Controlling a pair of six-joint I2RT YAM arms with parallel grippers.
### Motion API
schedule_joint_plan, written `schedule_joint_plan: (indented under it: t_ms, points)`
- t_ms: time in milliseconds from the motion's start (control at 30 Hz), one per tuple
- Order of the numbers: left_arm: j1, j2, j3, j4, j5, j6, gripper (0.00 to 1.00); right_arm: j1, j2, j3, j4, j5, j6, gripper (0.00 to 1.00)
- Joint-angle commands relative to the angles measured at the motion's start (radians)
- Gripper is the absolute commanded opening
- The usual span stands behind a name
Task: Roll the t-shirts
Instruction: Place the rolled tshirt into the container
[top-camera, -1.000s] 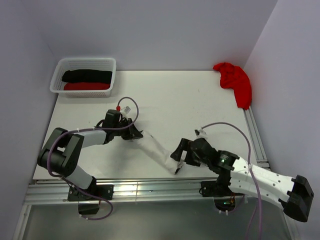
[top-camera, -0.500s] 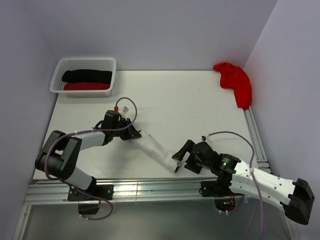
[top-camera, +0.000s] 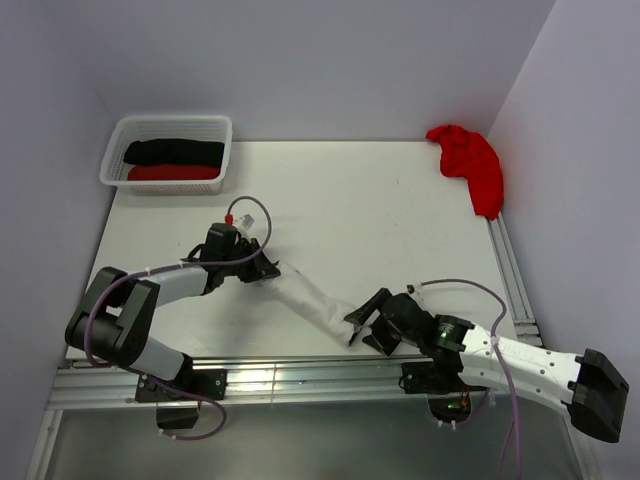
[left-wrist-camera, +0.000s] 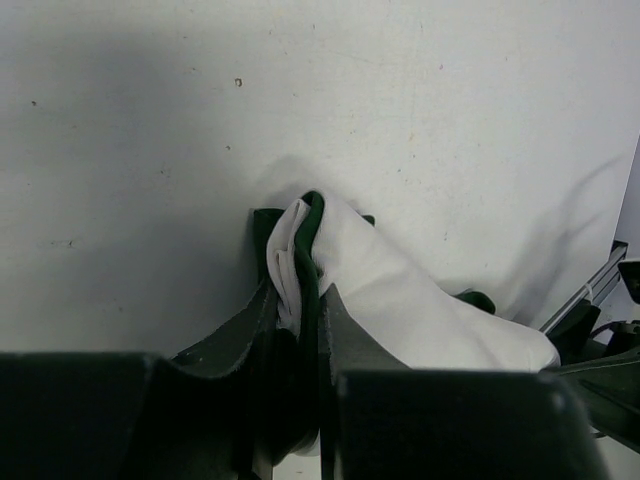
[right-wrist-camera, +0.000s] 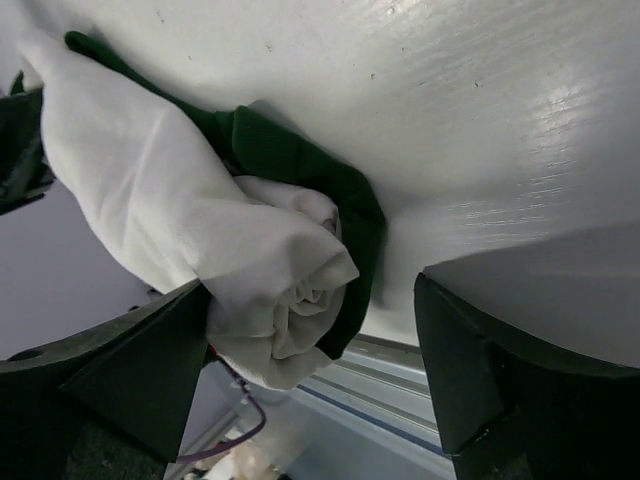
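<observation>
T-shirt (top-camera: 312, 302), white with green trim, lies rolled and slantwise by the worktop's (top-camera: 350, 200) near edge. The left gripper (top-camera: 269, 270) pinches its far end. The right gripper (top-camera: 364, 331) stands spread around the near end (nothing clamped). A basket (top-camera: 118, 135) at the far-left corner holds a black roll (top-camera: 175, 152) and a red roll (top-camera: 175, 173). A loose red tee (top-camera: 470, 160) drapes over the far-right corner.

1. A white plastic lattice basket (top-camera: 172, 119) is sitting at the far left corner of the counter (top-camera: 350, 210), close to the left wall.
2. The counter's white top is showing small specks and scuffs in the wrist views.
3. An aluminium rail (top-camera: 300, 378) is running along the counter's near edge, and another (top-camera: 508, 270) is running down its right side.
4. Pale lilac walls (top-camera: 320, 60) are enclosing the counter on three sides.
</observation>
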Motion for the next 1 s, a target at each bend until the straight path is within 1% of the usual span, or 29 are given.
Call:
schedule_joint_plan:
  t_ms: [0, 100, 167, 233, 267, 333, 367, 400, 467, 500, 533, 633, 800, 967]
  points:
    - [-0.001, -0.015, -0.029, -0.071, -0.084, 0.021, 0.00, 0.022, 0.003, -0.053, 0.092, 0.065, 0.071, 0.86]
    - [-0.003, -0.021, -0.035, -0.071, -0.087, 0.018, 0.00, 0.031, 0.055, -0.064, 0.124, 0.073, 0.080, 0.86]
    - [-0.003, -0.021, -0.040, -0.069, -0.087, 0.017, 0.00, 0.045, 0.108, -0.076, 0.176, 0.077, 0.097, 0.86]
    - [-0.003, -0.024, -0.038, -0.072, -0.088, 0.017, 0.00, 0.054, 0.169, -0.081, 0.211, 0.093, 0.103, 0.84]
    - [-0.003, -0.024, -0.038, -0.077, -0.090, 0.020, 0.00, 0.062, 0.189, -0.075, 0.215, 0.099, 0.106, 0.82]
    - [-0.003, -0.034, -0.038, -0.081, -0.096, 0.020, 0.00, 0.069, 0.236, -0.069, 0.216, 0.123, 0.110, 0.73]
    - [-0.003, -0.038, -0.041, -0.084, -0.097, 0.018, 0.00, 0.074, 0.244, -0.069, 0.221, 0.127, 0.116, 0.64]
    - [-0.006, -0.048, -0.046, -0.084, -0.099, 0.017, 0.00, 0.079, 0.252, -0.069, 0.225, 0.131, 0.118, 0.36]
    - [-0.006, -0.060, -0.057, -0.080, -0.100, 0.004, 0.00, 0.079, 0.241, -0.060, 0.212, 0.157, 0.118, 0.10]
    - [-0.008, -0.073, -0.060, -0.078, -0.102, 0.000, 0.00, 0.079, 0.234, -0.051, 0.192, 0.171, 0.117, 0.00]
    - [-0.009, -0.079, -0.061, -0.078, -0.105, -0.005, 0.00, 0.079, 0.215, -0.037, 0.141, 0.189, 0.109, 0.00]
    - [-0.017, -0.122, -0.063, -0.097, -0.125, -0.020, 0.00, 0.079, 0.192, 0.028, 0.072, 0.232, 0.051, 0.00]
    - [-0.023, -0.180, -0.029, -0.161, -0.153, -0.017, 0.00, 0.054, 0.216, 0.074, 0.130, 0.220, -0.054, 0.00]
    - [-0.024, -0.194, -0.041, -0.175, -0.205, -0.010, 0.00, 0.034, 0.293, 0.135, 0.106, 0.209, -0.152, 0.00]
